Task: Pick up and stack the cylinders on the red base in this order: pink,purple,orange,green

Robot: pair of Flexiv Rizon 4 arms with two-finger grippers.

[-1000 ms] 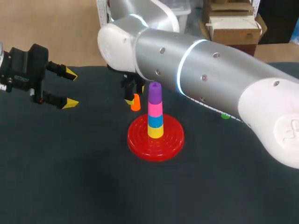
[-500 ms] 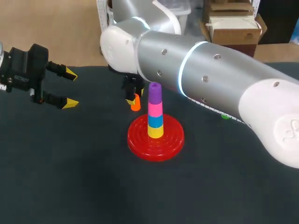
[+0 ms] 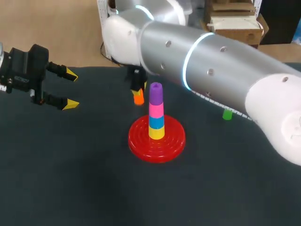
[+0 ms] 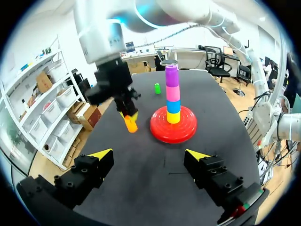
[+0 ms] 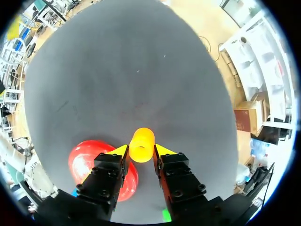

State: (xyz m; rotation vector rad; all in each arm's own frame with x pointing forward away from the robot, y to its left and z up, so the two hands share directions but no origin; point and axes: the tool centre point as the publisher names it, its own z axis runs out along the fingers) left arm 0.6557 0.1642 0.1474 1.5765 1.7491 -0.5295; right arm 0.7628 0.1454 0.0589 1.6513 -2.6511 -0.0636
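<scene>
- Right gripper (image 5: 141, 150) pinches the orange cylinder (image 5: 141, 141) between both yellow tips, near the stack but not touching it. Cannot tell whether the cylinder is clear of the table (image 3: 70, 179).
- Left gripper (image 3: 71, 90) is spread with nothing between its fingers, well apart from the stack.
- Red base (image 3: 171, 143) carries, bottom to top: yellow cylinder (image 3: 156, 133), blue cylinder (image 3: 156, 122), pink cylinder (image 3: 156, 109), purple cylinder (image 3: 156, 92). Purple's top is bare.
- Judged step: orange placement. Pink and purple are done.
- Next move calls for raising orange above purple, centring it, lowering it straight and releasing. A sideways knock could topple the stack.
- Green cylinder (image 3: 227, 114) stands alone, right of the base and well apart. It goes last.
</scene>
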